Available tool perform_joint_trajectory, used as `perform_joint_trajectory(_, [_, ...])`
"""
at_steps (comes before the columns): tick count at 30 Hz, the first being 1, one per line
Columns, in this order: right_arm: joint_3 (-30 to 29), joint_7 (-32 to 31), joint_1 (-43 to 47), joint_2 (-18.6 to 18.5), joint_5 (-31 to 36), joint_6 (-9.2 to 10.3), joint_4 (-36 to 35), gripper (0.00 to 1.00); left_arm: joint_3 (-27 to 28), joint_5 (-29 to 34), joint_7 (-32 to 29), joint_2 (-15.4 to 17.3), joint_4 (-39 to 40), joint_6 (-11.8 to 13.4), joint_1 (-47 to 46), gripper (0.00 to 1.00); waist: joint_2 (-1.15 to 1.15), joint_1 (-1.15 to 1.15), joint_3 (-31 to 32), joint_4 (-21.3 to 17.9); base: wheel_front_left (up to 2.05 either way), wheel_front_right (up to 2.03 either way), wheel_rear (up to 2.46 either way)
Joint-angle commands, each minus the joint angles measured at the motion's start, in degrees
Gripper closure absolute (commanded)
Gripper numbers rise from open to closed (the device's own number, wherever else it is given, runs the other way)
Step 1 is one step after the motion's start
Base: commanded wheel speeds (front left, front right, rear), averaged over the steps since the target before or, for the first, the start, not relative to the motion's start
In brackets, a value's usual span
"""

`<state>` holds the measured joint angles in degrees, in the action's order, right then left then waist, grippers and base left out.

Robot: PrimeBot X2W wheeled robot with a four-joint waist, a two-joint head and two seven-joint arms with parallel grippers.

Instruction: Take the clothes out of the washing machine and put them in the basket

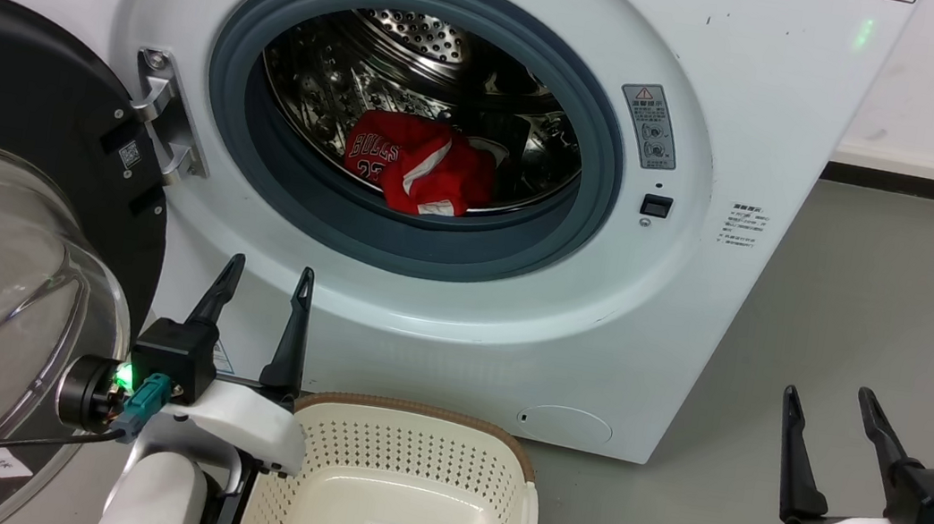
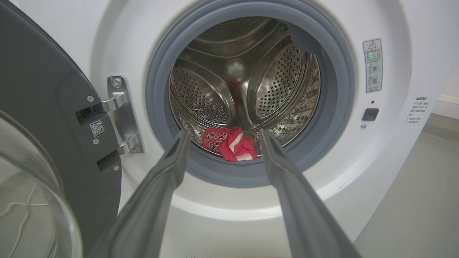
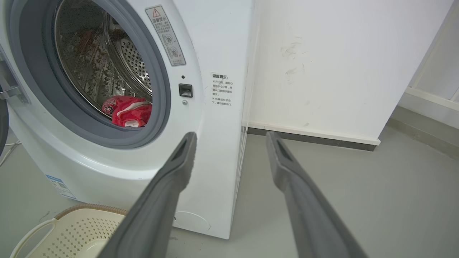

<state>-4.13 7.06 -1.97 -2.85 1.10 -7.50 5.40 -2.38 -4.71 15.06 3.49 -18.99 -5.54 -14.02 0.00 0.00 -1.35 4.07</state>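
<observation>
Head view puts you at the first step, with nothing lifted yet. The washing machine [image 1: 693, 328] has its door [image 1: 18, 104] swung open to the left, and the clothes [image 1: 421, 168] lie in a red heap at the near bottom of the drum [image 1: 425, 31], just behind the grey ring [image 1: 433, 244]. The basket [image 1: 405, 457] sits on the floor [image 1: 876, 307] just in front of the washer, holding no clothes. Your left fingers [image 1: 292, 329] are spread apart and hold nothing, low before the opening. Your right fingers [image 1: 796, 459] are also spread and empty, well off to the right. Next, I judge, you send the left arm over the ring's lip and pinch a thick fold. Count one washer, one basket and one heap, seemingly two garments, though I cannot be sure.
</observation>
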Motion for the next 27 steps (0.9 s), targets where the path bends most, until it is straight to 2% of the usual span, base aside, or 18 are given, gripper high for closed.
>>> perform_joint_trajectory(1, [-0.05, 0.26, 0.50, -0.05, -0.30, 0.02, 0.03, 0.00, 0.03, 0.20, 0.17, -0.07, -0.05, -0.13, -0.46, 0.00, 0.00, 0.00, 0.00, 0.01, 0.00, 0.00, 0.00])
perform_joint_trajectory(9, [0.73, 0.08, -0.54, -0.04, -0.97, 0.02, -0.46, 0.00, 0.04, 1.34, 0.16, -0.09, -1.69, 0.54, -2.40, 0.00, 0.00, 0.00, -0.86, -0.99, 0.00, 0.00, 0.00])
perform_joint_trajectory(17, [3.04, -0.66, -2.63, -0.03, -1.89, 0.03, -3.68, 0.00, 0.78, 1.93, 0.16, 1.00, -6.75, 1.27, -10.43, 0.00, 0.00, 0.00, -5.85, -4.29, 0.00, 0.00, 0.00])
perform_joint_trajectory(27, [6.83, 1.18, -6.50, 0.01, -5.70, 0.03, -4.54, 0.00, 1.46, 2.89, -0.37, 6.97, -18.65, 0.57, -25.45, 0.00, 0.00, 0.00, -15.34, -12.21, 0.00, 0.00, 0.00])
